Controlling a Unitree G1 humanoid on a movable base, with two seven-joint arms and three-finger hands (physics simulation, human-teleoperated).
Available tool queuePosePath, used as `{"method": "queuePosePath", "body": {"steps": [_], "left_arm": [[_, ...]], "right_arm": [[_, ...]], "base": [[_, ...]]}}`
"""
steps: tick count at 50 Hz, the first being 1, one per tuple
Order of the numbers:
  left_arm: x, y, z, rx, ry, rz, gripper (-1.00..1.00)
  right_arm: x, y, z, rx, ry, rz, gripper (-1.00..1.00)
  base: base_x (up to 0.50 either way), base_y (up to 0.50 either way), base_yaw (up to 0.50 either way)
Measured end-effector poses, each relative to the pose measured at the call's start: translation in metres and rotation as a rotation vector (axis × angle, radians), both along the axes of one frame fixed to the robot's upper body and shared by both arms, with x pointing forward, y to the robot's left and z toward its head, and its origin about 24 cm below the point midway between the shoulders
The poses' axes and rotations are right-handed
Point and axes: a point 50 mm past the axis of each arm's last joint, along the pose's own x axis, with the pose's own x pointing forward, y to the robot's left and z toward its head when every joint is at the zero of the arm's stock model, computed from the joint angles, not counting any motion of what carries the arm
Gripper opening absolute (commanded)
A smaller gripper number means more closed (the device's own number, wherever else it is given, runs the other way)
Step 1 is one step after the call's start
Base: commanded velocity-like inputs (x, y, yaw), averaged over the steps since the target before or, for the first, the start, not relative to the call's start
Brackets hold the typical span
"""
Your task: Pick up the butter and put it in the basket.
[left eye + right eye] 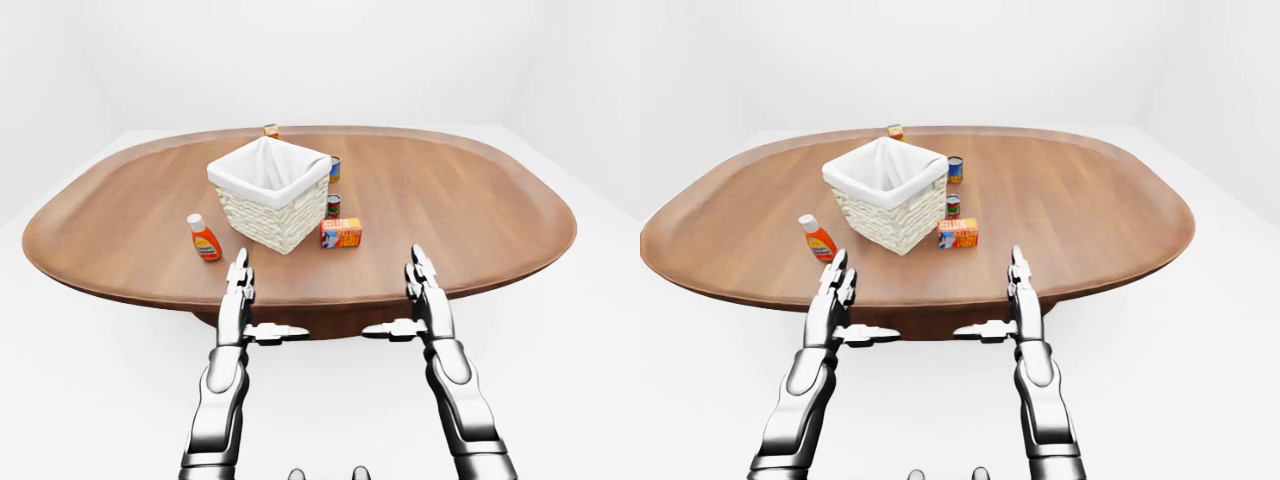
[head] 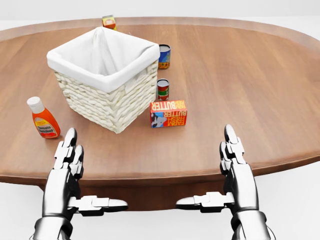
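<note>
The butter (image 2: 168, 113) is a small red, orange and blue box lying on the wooden table (image 2: 260, 90), just right of the basket. The basket (image 2: 102, 77) is white wicker with a white cloth liner and nothing showing inside. My left hand (image 2: 70, 165) hovers over the table's near edge below the basket, fingers straight and thumb out, open. My right hand (image 2: 232, 165) mirrors it below and right of the butter, also open. Neither hand touches anything.
An orange bottle with a white cap (image 2: 44, 119) stands left of the basket. Two small cans (image 2: 163, 90) (image 2: 164, 56) stand above the butter, and a little box (image 2: 108, 22) sits near the table's far edge. White floor surrounds the oval table.
</note>
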Motion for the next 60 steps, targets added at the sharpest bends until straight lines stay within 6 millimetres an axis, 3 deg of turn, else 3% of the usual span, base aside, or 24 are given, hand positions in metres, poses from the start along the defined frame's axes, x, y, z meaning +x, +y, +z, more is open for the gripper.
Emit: {"method": "queuePosePath", "body": {"steps": [24,47,60], "left_arm": [[0.000,0.012,0.009,0.018,-0.024,0.011,1.00],[-0.001,0.016,0.017,0.035,-0.054,0.018,1.00],[0.001,0.017,0.020,0.045,-0.063,0.021,1.00]], "right_arm": [[-0.001,-0.011,0.010,-0.111,-0.065,-0.004,1.00],[-0.002,-0.019,0.021,-0.196,-0.128,-0.012,1.00],[0.002,-0.027,0.040,-0.205,-0.150,-0.042,1.00]], "base": [[0.00,0.00,0.00],[0.02,0.50,0.00],[0.01,0.02,0.00]]}}
